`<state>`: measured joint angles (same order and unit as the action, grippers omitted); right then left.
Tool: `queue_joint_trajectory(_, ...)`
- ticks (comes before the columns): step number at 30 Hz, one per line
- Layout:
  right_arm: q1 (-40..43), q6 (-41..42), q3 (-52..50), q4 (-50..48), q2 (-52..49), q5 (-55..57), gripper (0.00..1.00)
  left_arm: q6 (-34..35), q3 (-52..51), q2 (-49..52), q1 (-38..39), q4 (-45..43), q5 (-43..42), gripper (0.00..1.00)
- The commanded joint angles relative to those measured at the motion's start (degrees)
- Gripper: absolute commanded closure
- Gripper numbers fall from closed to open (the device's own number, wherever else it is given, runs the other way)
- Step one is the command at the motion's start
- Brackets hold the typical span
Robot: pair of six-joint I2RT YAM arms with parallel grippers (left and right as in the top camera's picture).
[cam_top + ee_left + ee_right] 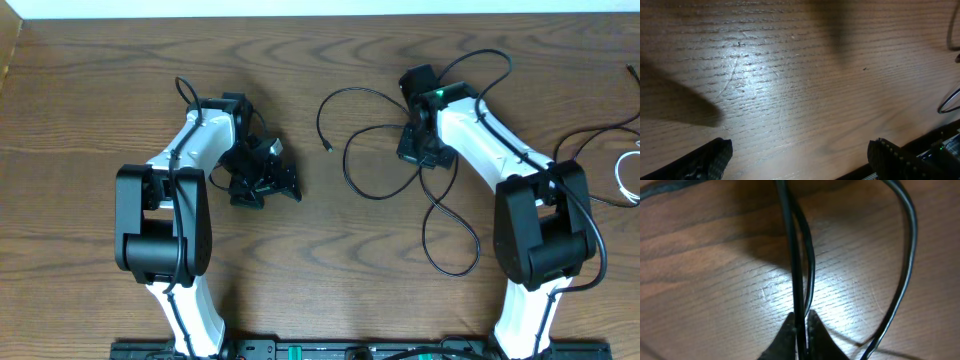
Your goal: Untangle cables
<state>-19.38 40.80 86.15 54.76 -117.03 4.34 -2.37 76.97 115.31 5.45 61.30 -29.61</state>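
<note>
A thin black cable (383,197) lies in loose loops across the middle right of the table, with a small plug end (329,148) toward the centre. My right gripper (415,150) sits low over these loops. In the right wrist view its jaws (801,330) are pinched on one black strand (790,240). A second strand (810,255) runs right beside it, and another loop (907,265) curves past on the right. My left gripper (265,185) is open over bare wood, its fingers (710,160) wide apart with nothing between them. A bit of cable (949,102) shows at that view's right edge.
More cords lie at the table's right edge: a black one (600,135) and a white one (625,175). Both arm bases stand at the front edge of the wooden table (100,90).
</note>
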Motion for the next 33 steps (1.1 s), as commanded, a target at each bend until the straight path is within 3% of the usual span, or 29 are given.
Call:
queue_joint_trajectory(1,-0.9,4.6,-0.1,0.4,-0.6,5.4,0.92,0.0,0.3,0.3,0.0,0.4,0.3,0.09)
queue_joint_trajectory(8,-0.9,4.7,-0.6,0.3,-0.7,8.0,0.89,0.0,0.3,0.3,0.0,0.4,0.2,0.09)
queue_joint_trajectory(19,-0.9,6.1,-2.7,-4.3,-0.8,8.6,0.76,0.0,0.3,0.3,0.0,0.4,0.0,0.09)
queue_joint_trajectory(33,-0.8,8.0,-6.4,-9.8,-1.2,8.9,0.71,0.0,0.3,0.3,0.0,0.3,-1.4,0.09)
